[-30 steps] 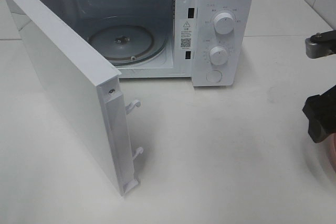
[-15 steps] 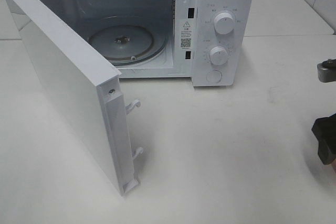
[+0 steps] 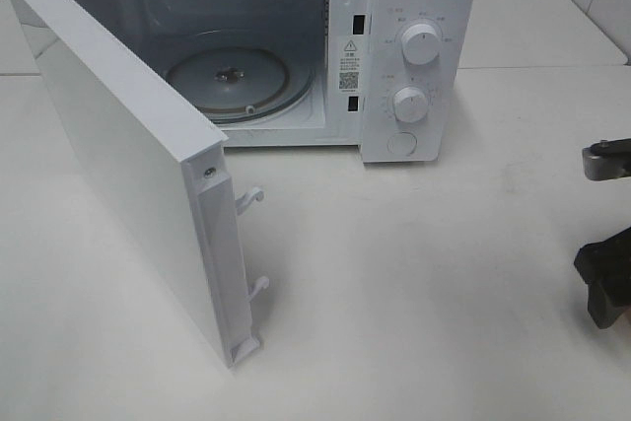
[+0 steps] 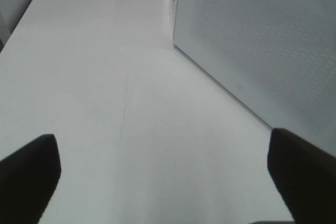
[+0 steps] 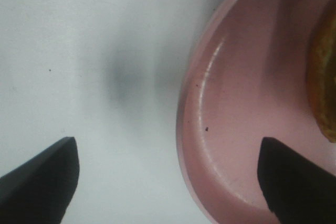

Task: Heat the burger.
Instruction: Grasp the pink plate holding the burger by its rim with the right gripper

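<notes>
Microwave (image 3: 414, 56) shown at far centre, its door (image 3: 128, 165) swung open to the left. Left gripper (image 4: 163, 140) is held spread over the table (image 3: 444, 273) beside the door. Right gripper (image 5: 167, 145), at the right edge, is held spread above the plate (image 5: 231, 129) rim; the burger (image 5: 324, 93) is seen as 1 brown sliver on that plate.

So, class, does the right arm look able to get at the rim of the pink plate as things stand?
Probably yes. The right gripper is open, its jaws either side of the pink plate rim, with nothing visible between. The burger sits further in.
</notes>
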`<action>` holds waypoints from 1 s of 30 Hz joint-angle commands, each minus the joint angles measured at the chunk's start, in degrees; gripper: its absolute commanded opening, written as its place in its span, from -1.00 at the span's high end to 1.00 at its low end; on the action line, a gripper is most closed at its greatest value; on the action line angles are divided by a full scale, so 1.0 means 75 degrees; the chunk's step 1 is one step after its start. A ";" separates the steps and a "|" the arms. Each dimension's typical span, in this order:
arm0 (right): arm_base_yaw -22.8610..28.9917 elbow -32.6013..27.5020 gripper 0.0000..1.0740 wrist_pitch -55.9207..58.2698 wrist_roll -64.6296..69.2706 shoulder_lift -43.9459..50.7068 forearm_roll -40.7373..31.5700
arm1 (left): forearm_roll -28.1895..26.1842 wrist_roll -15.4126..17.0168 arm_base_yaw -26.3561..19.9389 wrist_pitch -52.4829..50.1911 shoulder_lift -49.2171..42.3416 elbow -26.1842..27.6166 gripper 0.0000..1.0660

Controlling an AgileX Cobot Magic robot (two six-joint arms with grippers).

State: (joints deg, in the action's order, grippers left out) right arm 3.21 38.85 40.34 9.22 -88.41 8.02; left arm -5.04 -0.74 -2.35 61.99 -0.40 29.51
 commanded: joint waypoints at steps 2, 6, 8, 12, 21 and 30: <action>-0.0031 -0.0069 -0.62 -0.0267 -0.0191 -0.0275 -0.0069 | -0.0046 0.0008 -0.0023 -0.0092 -0.0099 0.0000 -0.88; -0.0031 -0.0283 -0.62 -0.0733 -0.0191 -0.0573 -0.0053 | -0.0046 0.0008 -0.0023 -0.0092 -0.0099 0.0000 -0.88; -0.0031 -0.0374 -0.62 -0.0970 -0.0191 -0.0703 -0.0031 | -0.0046 0.0008 -0.0023 -0.0092 -0.0099 0.0000 -0.88; -0.0031 -0.0443 -0.61 -0.1253 -0.0168 -0.0863 0.0023 | -0.0046 0.0008 -0.0023 -0.0092 -0.0099 0.0000 -0.88; -0.0031 -0.0443 -0.45 -0.1413 -0.0076 -0.1261 0.0290 | -0.0046 0.0008 -0.0023 -0.0092 -0.0099 0.0000 -0.88; -0.0031 -0.0443 0.60 -0.1429 0.0115 -0.1276 0.0588 | -0.0046 0.0008 -0.0023 -0.0092 -0.0099 0.0000 -0.88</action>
State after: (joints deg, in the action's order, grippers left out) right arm 3.15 35.92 30.02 9.74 -97.12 13.24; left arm -5.04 -0.74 -2.35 61.99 -0.40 29.51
